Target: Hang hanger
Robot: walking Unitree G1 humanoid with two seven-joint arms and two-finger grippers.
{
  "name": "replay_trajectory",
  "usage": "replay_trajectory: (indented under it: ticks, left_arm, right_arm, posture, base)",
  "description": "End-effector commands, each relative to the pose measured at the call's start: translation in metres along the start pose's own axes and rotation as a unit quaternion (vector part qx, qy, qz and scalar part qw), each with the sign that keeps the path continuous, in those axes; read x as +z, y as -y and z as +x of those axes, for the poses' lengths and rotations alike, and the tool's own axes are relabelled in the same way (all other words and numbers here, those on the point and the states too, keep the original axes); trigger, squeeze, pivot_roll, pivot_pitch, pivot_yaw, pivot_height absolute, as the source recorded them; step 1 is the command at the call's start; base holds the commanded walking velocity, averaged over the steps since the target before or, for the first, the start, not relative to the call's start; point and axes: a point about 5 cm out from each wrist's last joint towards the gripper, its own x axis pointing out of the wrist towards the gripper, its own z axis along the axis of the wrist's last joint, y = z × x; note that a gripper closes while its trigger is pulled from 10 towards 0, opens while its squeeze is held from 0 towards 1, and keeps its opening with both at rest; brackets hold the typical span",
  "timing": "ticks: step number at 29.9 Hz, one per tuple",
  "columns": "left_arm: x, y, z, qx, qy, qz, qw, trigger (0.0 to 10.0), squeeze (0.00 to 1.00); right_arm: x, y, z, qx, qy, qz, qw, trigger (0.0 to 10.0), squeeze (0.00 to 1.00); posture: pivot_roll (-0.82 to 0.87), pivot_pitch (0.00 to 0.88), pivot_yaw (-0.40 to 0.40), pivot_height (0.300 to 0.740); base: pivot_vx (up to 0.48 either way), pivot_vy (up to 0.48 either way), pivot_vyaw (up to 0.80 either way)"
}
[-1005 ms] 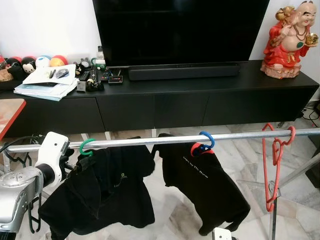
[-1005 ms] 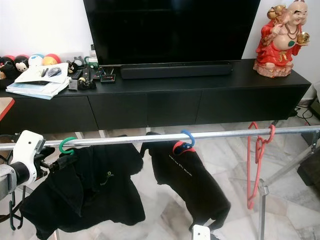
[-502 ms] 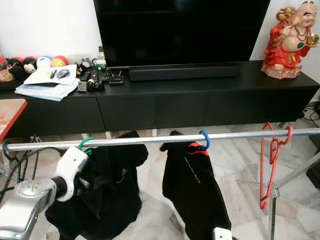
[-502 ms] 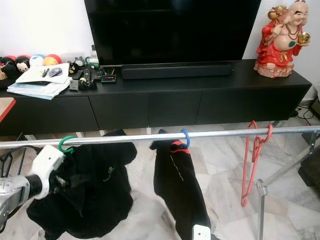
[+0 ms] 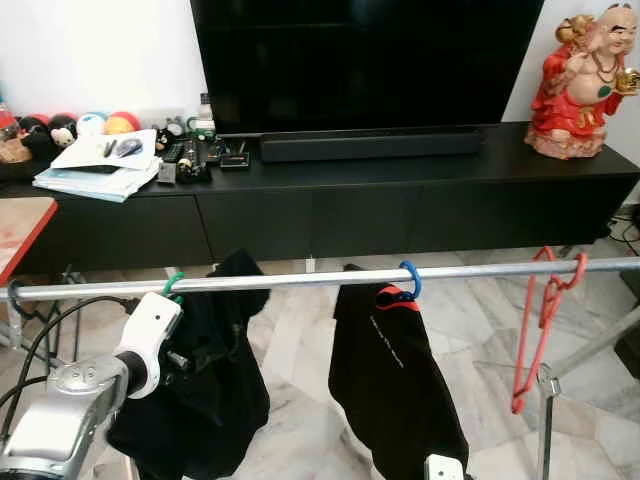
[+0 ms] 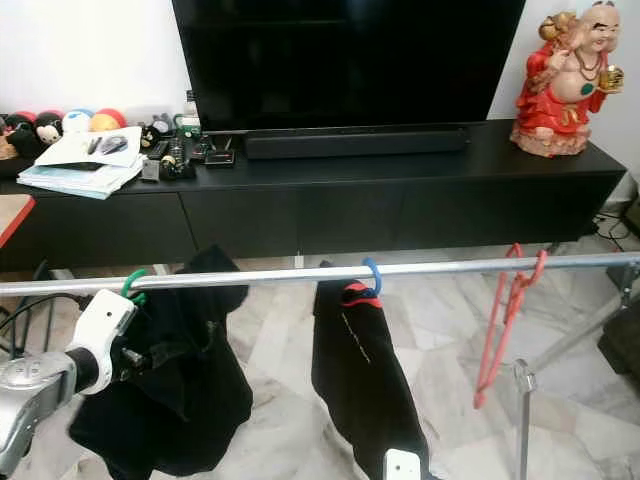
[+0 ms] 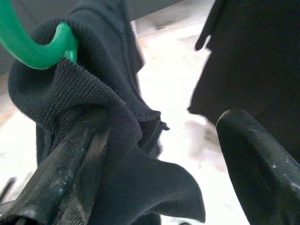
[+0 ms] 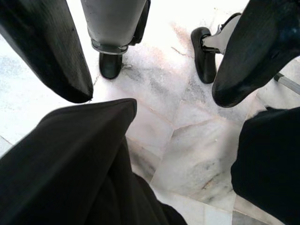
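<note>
Green hanger (image 5: 172, 285) hooked on the metal rail (image 5: 330, 278) at left, carrying a black garment (image 5: 205, 390).
Left gripper (image 7: 159, 154) just below the hook, fingers apart against the garment's collar; right gripper (image 8: 152, 61) low, fingers spread over marble floor (image 8: 187, 140).
</note>
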Motion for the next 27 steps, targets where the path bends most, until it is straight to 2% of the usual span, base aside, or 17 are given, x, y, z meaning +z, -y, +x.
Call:
replay_trajectory:
  ticks: [1, 2, 3, 4, 7, 8, 9, 11, 13, 21, 23, 24, 27]
  left_arm:
    - [-0.004, -0.004, 0.003, 0.025, -0.007, 0.007, 1.0, 10.0, 0.0]
    - [-0.007, 0.007, 0.008, -0.004, -0.016, 0.011, 1.0, 10.0, 0.0]
    - [-0.007, 0.007, 0.008, -0.004, -0.016, 0.011, 1.0, 10.0, 0.0]
    - [-0.011, 0.019, 0.012, -0.037, -0.027, 0.017, 0.999, 10.0, 0.0]
    - [-0.014, 0.026, 0.013, -0.058, -0.034, 0.007, 0.998, 10.0, 0.0]
    - [-0.014, 0.032, 0.012, -0.091, -0.034, -0.007, 0.995, 10.0, 0.0]
    - [-0.014, 0.032, 0.012, -0.091, -0.034, -0.007, 0.995, 10.0, 0.0]
    - [-0.011, 0.037, 0.005, -0.139, -0.023, -0.012, 0.99, 10.0, 0.0]
    - [-0.01, 0.037, -0.002, -0.164, -0.021, -0.007, 0.986, 10.0, 0.0]
    - [-0.005, 0.031, -0.023, -0.206, -0.014, 0.011, 0.978, 10.0, 0.0]
    - [0.001, 0.026, -0.034, -0.199, -0.002, 0.023, 0.98, 10.0, 0.0]
    - [0.001, 0.026, -0.034, -0.199, -0.002, 0.023, 0.98, 10.0, 0.0]
    - [0.011, 0.013, -0.045, -0.166, 0.021, 0.021, 0.986, 10.0, 0.0]
  right_arm:
    - [-0.002, -0.001, 0.0, 0.0, -0.005, 0.002, 1.0, 10.0, 0.0]
    - [-0.002, -0.001, 0.0, 0.0, -0.005, 0.002, 1.0, 10.0, 0.0]
    - [-0.002, -0.001, 0.0, 0.0, -0.005, 0.002, 1.0, 10.0, 0.0]
    - [-0.002, -0.002, 0.0, 0.0, -0.005, 0.003, 1.0, 10.0, 0.0]
    - [-0.002, -0.002, 0.0, 0.0, -0.005, 0.004, 1.0, 10.0, 0.0]
    - [-0.002, -0.002, 0.0, -0.001, -0.004, 0.005, 1.0, 10.0, 0.0]
    - [-0.002, -0.002, 0.0, -0.001, -0.004, 0.005, 1.0, 10.0, 0.0]
    - [-0.003, -0.002, 0.0, -0.001, -0.004, 0.006, 1.0, 10.0, 0.0]
    - [-0.003, -0.002, 0.0, 0.0, -0.005, 0.005, 1.0, 10.0, 0.0]
    - [-0.003, -0.003, 0.0, 0.002, -0.006, 0.005, 1.0, 10.0, 0.0]
    - [-0.003, -0.004, 0.0, 0.002, -0.005, 0.004, 1.0, 10.0, 0.0]
    - [-0.003, -0.004, 0.0, 0.002, -0.005, 0.004, 1.0, 10.0, 0.0]
    - [-0.003, -0.004, 0.0, 0.003, -0.006, 0.004, 1.0, 10.0, 0.0]
  posture:
    - [0.16, 0.044, 0.031, 0.74]
    - [0.16, 0.044, 0.033, 0.74]
    - [0.16, 0.044, 0.033, 0.74]
    - [0.16, 0.045, 0.035, 0.74]
    - [0.16, 0.046, 0.036, 0.74]
    - [0.15, 0.047, 0.037, 0.74]
    - [0.15, 0.047, 0.037, 0.74]
    - [0.15, 0.047, 0.037, 0.74]
    - [0.15, 0.047, 0.037, 0.74]
    - [0.15, 0.047, 0.037, 0.74]
    - [0.17, 0.054, 0.04, 0.74]
    - [0.17, 0.054, 0.04, 0.74]
    - [0.18, 0.055, 0.038, 0.74]
  base:
    - [0.0, 0.0, 0.0]
    - [0.0, 0.0, 0.0]
    - [0.0, 0.0, 0.0]
    - [0.0, 0.0, 0.0]
    - [0.0, 0.0, 0.0]
    - [0.0, 0.0, 0.0]
    - [0.0, 0.0, 0.0]
    - [0.0, 0.0, 0.0]
    - [0.0, 0.0, 0.0]
    - [0.0, 0.0, 0.0]
    - [0.0, 0.0, 0.0]
    - [0.0, 0.0, 0.0]
    - [0.0, 0.0, 0.0]
